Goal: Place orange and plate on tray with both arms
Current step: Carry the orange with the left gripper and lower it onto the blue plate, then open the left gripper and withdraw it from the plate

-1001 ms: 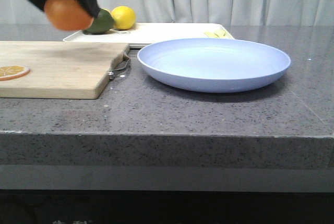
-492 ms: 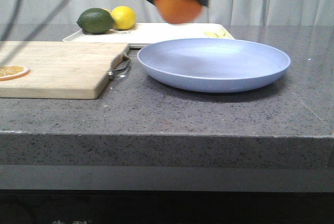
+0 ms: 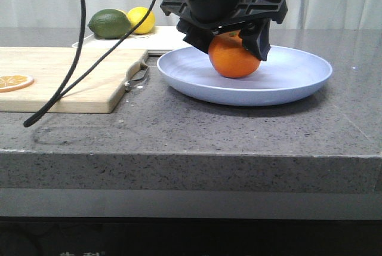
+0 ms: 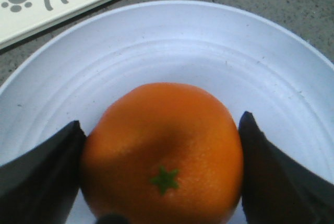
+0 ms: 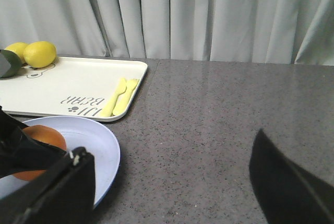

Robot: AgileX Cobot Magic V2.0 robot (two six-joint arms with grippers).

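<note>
The orange (image 3: 234, 60) sits low in the lavender-blue plate (image 3: 292, 83), at its middle. My left gripper (image 3: 231, 46) is shut on the orange, with one black finger on each side of it. In the left wrist view the orange (image 4: 162, 151) shows its green stem star between the fingers (image 4: 47, 166), above the plate (image 4: 182, 41). My right gripper (image 5: 171, 145) is open and empty over the bare counter, just right of the plate (image 5: 91, 140); it is out of the front view. The cream tray (image 3: 164, 36) lies behind the plate and also shows in the right wrist view (image 5: 73, 80).
A wooden cutting board (image 3: 65, 77) with a dried orange slice (image 3: 13, 81) lies on the left. A lime (image 3: 109, 23) and a lemon (image 3: 141, 19) sit on the tray's far left, yellow cutlery (image 5: 120, 97) at its right. A cable (image 3: 77, 71) hangs over the board.
My left gripper has carried the orange from above the cutting board to the right and down into the plate.
</note>
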